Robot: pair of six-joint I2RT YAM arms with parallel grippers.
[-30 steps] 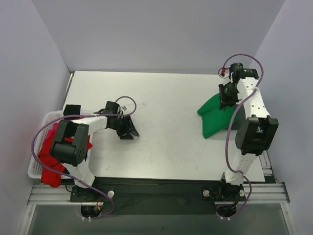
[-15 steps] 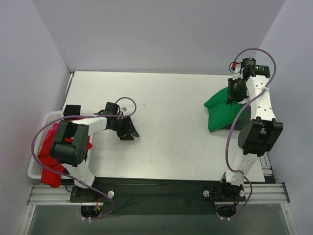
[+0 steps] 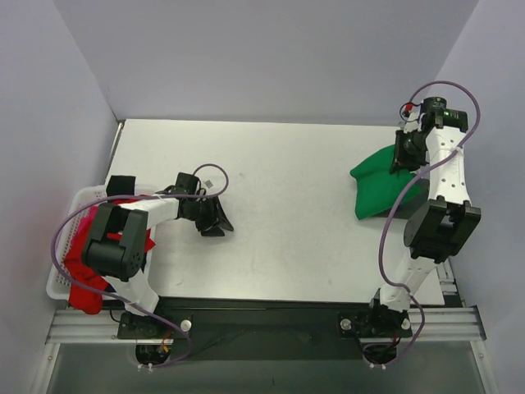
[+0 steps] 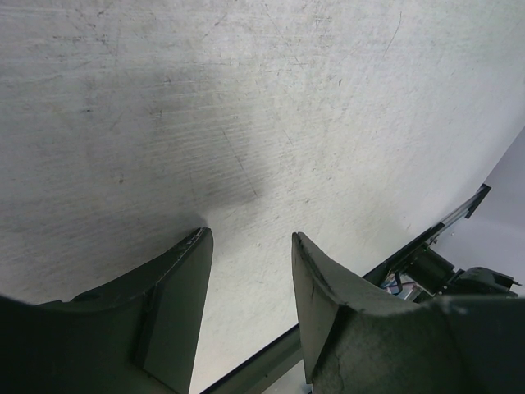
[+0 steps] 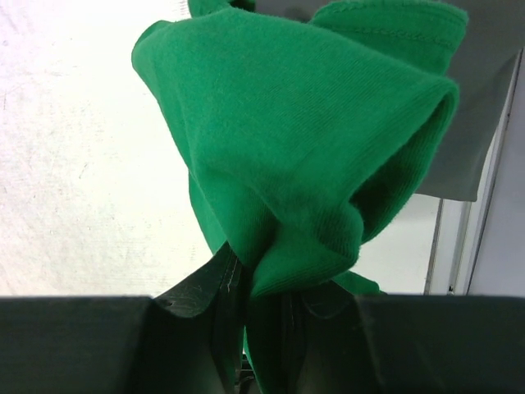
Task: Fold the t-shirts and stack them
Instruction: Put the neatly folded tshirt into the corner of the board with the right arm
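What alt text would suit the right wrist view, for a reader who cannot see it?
The right gripper is shut on a bunched fold of the bright green t-shirt, which fills most of the view. Behind the cloth is the pale table.

Green tee point(image 3: 377, 185) bunched, pinched in right jaws, far right; red tee point(image 3: 80, 275) crumpled, far left

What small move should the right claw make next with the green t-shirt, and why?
Probably lower the right claw and lay the green t-shirt on the grey cloth before opening. The claw is shut on a bunched fold, and the cloth hangs from it near the table's right edge. The left claw is open and empty, far off at the left, so it cannot help.
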